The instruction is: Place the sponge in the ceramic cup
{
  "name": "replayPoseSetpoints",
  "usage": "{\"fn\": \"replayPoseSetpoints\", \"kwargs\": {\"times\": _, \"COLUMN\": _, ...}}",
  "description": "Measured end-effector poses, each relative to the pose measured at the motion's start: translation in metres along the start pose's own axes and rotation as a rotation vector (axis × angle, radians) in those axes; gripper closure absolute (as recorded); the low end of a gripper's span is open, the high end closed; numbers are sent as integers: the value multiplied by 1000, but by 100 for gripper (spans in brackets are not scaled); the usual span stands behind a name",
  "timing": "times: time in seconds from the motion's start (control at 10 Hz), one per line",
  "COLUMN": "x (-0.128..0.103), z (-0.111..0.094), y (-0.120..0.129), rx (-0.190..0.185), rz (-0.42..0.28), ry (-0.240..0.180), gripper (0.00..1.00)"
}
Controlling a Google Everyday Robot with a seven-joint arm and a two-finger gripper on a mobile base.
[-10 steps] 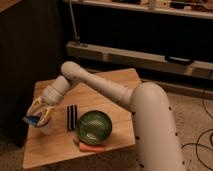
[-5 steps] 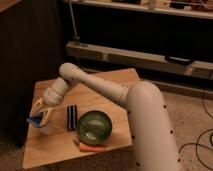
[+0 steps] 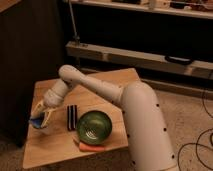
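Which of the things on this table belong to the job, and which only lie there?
For the job: sponge, ceramic cup, and the gripper, close by them at the left side of the table.
Only lying about: green bowl, orange stick, black object.

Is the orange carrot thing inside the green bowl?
No, the carrot lies on the table just in front of the green bowl, while the gripper is at the table's left edge in view.
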Motion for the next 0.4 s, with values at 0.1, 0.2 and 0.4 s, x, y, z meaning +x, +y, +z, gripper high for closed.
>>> {"fn": "replayPoseSetpoints", "kwargs": {"times": 0.1, "x": 1, "z": -1, "y": 0, "rx": 0, "rz": 2, "ry": 0, "gripper": 20}}
{"fn": "replayPoseSetpoints", "kwargs": {"times": 0.2, "x": 3, "z": -1, "y": 1, "rx": -1, "rz": 6, "ry": 1, "gripper": 20}}
{"fn": "replayPoseSetpoints", "kwargs": {"times": 0.4, "x": 4, "z": -2, "y": 3, "rx": -8, "rz": 13, "ry": 13, "gripper": 20}}
